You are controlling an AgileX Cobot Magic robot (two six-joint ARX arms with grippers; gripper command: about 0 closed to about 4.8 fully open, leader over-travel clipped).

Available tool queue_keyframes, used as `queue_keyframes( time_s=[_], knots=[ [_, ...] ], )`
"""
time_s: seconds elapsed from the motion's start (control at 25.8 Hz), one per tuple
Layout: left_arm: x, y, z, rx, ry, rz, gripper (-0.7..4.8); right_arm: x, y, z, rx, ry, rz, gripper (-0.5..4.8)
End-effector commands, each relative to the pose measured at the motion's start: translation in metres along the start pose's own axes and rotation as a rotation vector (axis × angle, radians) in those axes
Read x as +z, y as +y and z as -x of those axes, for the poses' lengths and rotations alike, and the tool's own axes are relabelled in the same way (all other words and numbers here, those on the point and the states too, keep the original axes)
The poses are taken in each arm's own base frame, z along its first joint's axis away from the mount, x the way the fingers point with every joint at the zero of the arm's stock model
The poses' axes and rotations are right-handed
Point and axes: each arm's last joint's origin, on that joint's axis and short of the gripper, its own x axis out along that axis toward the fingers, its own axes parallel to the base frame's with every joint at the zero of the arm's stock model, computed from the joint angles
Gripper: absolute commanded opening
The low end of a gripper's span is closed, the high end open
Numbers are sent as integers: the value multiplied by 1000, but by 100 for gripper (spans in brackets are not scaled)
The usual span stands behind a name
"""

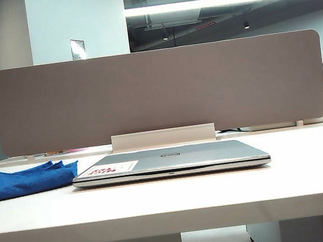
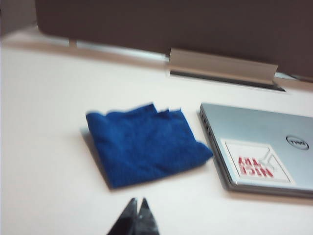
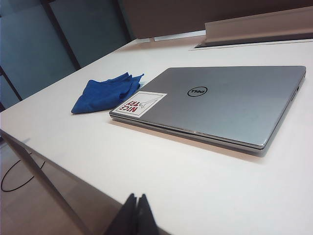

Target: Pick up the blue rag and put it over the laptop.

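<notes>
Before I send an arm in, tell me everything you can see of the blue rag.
The blue rag is a soft, bright royal-blue cloth with a terry-like nap, loosely folded into a rough square with uneven layered edges along its far side. It lies flat on the white table, left of the closed laptop in the exterior view, one corner reaching close to the laptop's side. Whether they touch is unclear. Neither the left gripper nor the right gripper touches it.

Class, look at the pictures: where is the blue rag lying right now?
The blue rag lies folded on the white table, at the left of the exterior view, just beside the closed laptop at its sticker end; neither gripper touches it.
</notes>
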Motion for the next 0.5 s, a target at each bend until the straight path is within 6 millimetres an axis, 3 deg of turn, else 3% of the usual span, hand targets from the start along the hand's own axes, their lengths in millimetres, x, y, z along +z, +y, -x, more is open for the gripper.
queue_keyframes(
  time_s=[0.04,0.27,0.5],
  knots=[
    [10,-2,3,1,-2,20,-6,0,0,0,8,-9,6,-5],
    [50,-6,8,74,-55,17,-6,0,0,0,7,-9,6,-5],
    [83,-9,-13,94,56,23,-6,0,0,0,7,-8,6,-5]
  ],
)
